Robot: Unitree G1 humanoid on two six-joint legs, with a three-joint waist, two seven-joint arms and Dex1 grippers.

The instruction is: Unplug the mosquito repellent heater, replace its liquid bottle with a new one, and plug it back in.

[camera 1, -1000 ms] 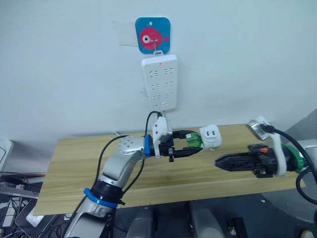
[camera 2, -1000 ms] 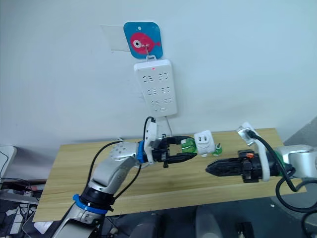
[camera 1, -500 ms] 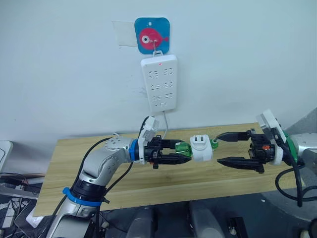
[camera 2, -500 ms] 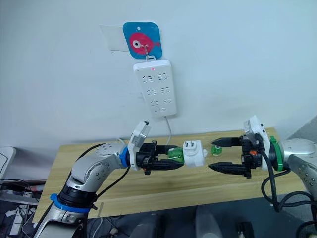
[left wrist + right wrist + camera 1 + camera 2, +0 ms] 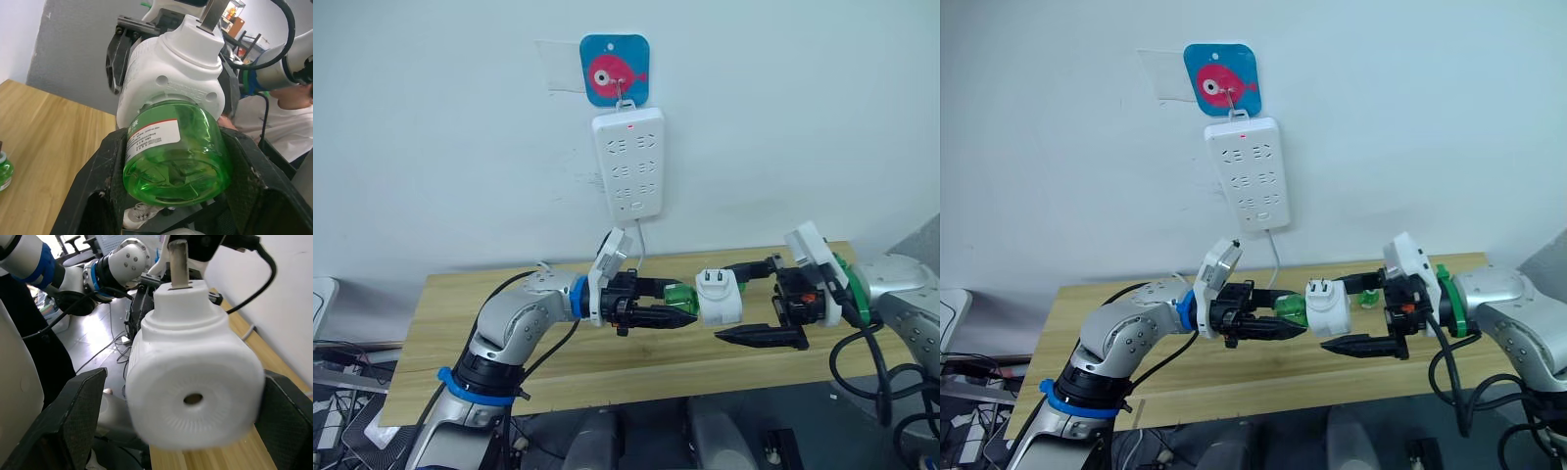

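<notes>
While the left end effector (image 5: 658, 305) grips the liquid bottle (image 5: 677, 297), the open right end effector (image 5: 759, 302) should clamp the mosquito repellent heater (image 5: 719, 297) squarely before twisting.

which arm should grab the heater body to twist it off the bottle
Right. Its open pincer already straddles the mosquito repellent heater, while the left pincer is shut on its liquid bottle.

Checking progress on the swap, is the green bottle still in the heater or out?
Still in: the green bottle meets the white heater's base with no gap, left gripper fingers shut on it.
</notes>
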